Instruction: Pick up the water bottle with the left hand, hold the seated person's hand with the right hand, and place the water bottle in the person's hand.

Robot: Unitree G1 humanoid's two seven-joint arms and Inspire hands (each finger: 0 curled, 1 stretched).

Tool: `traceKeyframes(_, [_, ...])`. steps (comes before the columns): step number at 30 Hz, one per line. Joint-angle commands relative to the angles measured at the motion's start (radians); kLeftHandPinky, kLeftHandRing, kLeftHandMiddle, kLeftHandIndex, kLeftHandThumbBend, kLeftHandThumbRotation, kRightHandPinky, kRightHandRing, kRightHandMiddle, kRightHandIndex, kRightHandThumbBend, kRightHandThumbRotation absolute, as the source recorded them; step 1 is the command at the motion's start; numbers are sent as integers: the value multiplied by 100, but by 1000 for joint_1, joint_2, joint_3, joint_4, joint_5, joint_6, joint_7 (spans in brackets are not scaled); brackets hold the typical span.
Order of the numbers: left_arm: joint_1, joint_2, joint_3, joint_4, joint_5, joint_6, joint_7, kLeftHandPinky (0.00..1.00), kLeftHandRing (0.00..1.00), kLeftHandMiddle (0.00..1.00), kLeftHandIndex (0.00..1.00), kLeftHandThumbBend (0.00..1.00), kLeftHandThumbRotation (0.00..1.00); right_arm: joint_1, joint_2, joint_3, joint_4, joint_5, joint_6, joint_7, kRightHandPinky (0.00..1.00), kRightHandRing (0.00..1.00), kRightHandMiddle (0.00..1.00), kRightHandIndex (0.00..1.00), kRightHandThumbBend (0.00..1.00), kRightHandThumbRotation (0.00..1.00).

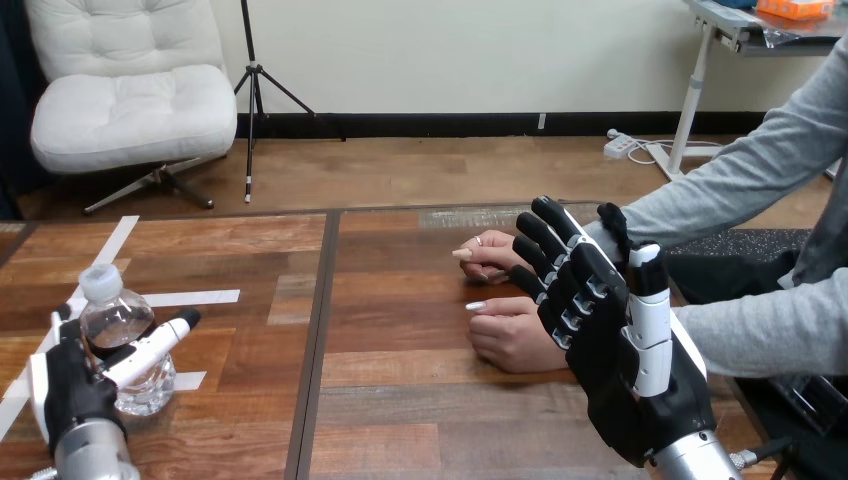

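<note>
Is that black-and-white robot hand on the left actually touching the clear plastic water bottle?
Touching. In the head view the left hand is open around the clear plastic water bottle, one finger lying across its front.

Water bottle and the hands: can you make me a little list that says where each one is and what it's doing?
water bottle: upright on the table, at the view's left, cap on
left hand: open round the water bottle
right hand: open, fingers straight, by the person's hands in the view; cannot tell if it touches them
person's farther hand: resting on the table, holds nothing
person's nearer hand: resting on the table, fingers curled under, holds nothing
bottle given to the person: not yet
</note>
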State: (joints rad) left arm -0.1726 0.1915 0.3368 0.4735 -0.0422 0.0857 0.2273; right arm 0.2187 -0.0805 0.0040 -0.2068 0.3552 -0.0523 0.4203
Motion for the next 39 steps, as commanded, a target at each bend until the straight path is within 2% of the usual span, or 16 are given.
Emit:
traceKeyframes(1, [-70, 26, -4, -25, 27, 46, 53, 98, 99, 100, 100, 86, 8, -56, 2, 1, -33, 13, -18, 6, 100, 99, 98, 97, 80, 100])
traceKeyframes(11, [-73, 18, -13, -41, 69, 84, 153, 86, 90, 92, 91, 85, 1, -54, 3, 1, -39, 14, -12, 1, 100, 99, 97, 97, 81, 100])
traceKeyframes(18, [-76, 13, -12, -52, 81, 115, 190, 76, 80, 81, 80, 83, 0, -55, 3, 0, -36, 14, -17, 4, 100, 99, 97, 97, 81, 100])
traceKeyframes(21, [-78, 8, -11, -45, 89, 105, 220, 70, 75, 76, 74, 81, 0, -54, 3, 0, -38, 15, -15, 4, 100, 99, 98, 97, 81, 100])
traceKeyframes(22, [-78, 5, -12, -41, 94, 91, 234, 70, 75, 76, 74, 81, 0, -54, 3, 0, -38, 16, -15, 4, 100, 99, 98, 97, 81, 100])
traceKeyframes(23, [-77, 4, -12, -38, 97, 81, 243, 65, 71, 72, 70, 79, 0, -54, 2, 0, -37, 16, -16, 5, 100, 99, 98, 97, 81, 100])
traceKeyframes(26, [-75, 2, -17, -25, 109, 47, 266, 60, 66, 67, 65, 77, 0, -54, 2, 0, -38, 17, -15, 6, 100, 99, 98, 97, 81, 100])
traceKeyframes(32, [-76, -1, -15, 3, 113, -13, 289, 44, 50, 54, 55, 70, 0, -56, 2, -1, -37, 17, -15, 5, 100, 99, 98, 97, 82, 100])
traceKeyframes(39, [-76, 14, -31, 42, 136, -63, 303, 37, 41, 47, 50, 70, 0, -58, 3, -1, -35, 17, -17, 6, 100, 99, 98, 97, 82, 100])
